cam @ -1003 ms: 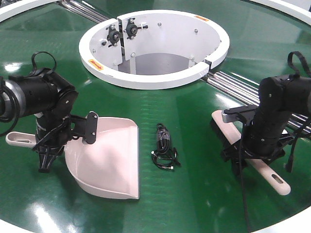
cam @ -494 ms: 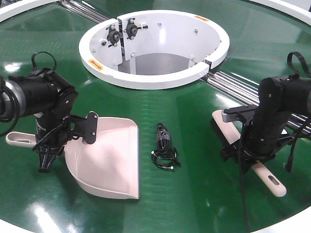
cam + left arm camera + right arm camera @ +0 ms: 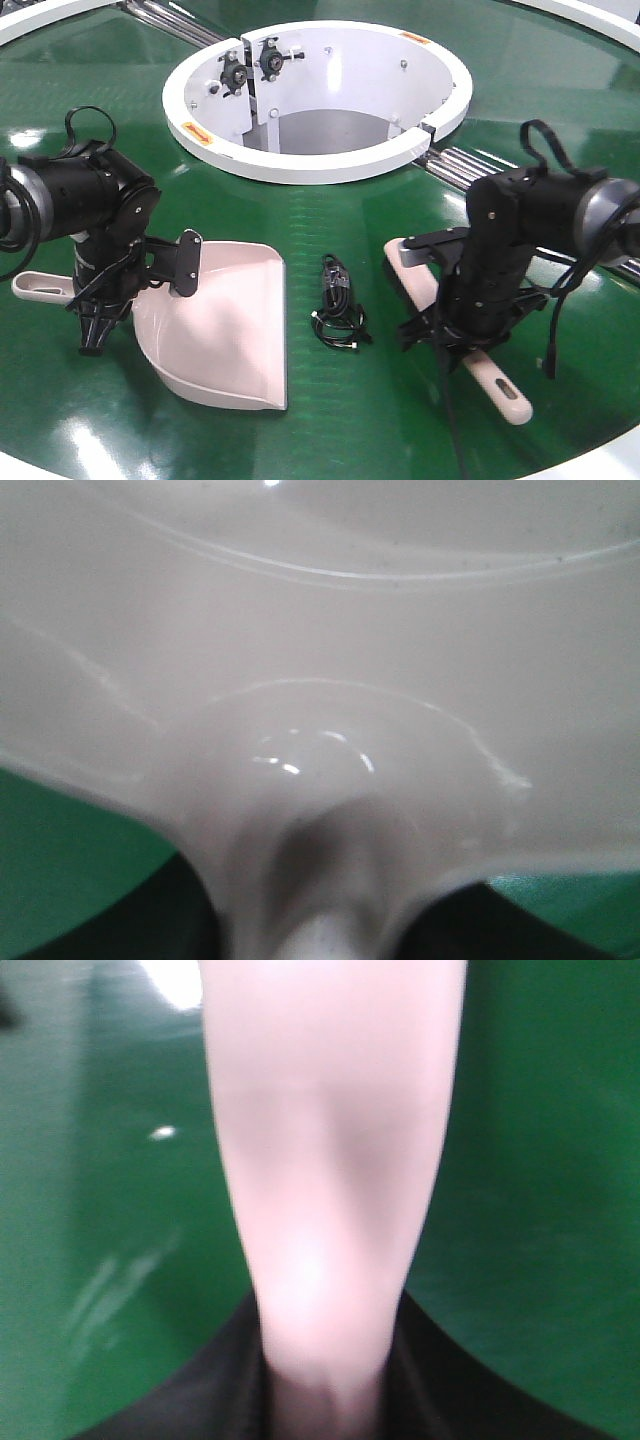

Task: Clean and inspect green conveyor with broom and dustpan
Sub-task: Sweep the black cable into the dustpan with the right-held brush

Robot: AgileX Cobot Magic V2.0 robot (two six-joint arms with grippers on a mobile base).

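The green conveyor [image 3: 330, 215] fills the front view. On its left the pale pink dustpan [image 3: 225, 325] lies with its open edge toward the middle, and my left gripper [image 3: 100, 305] is shut on its handle [image 3: 40, 288]. In the left wrist view the dustpan [image 3: 330, 660] fills the picture. My right gripper [image 3: 455, 330] is shut on the pink broom [image 3: 415, 275], its bristle end pointing up-left and its handle [image 3: 500, 385] trailing toward the front right. The broom [image 3: 330, 1160] runs up the middle of the right wrist view. A small black tangled cable [image 3: 338, 300] lies between dustpan and broom.
The white ring-shaped housing [image 3: 320, 150] stands at the back centre. Chrome roller rods [image 3: 480, 170] run from it toward the right behind the right arm. A white rim [image 3: 600, 460] bounds the belt at the front right corner.
My right arm has carried the broom leftward across the belt, toward the black cable. The left arm and dustpan have stayed in place.
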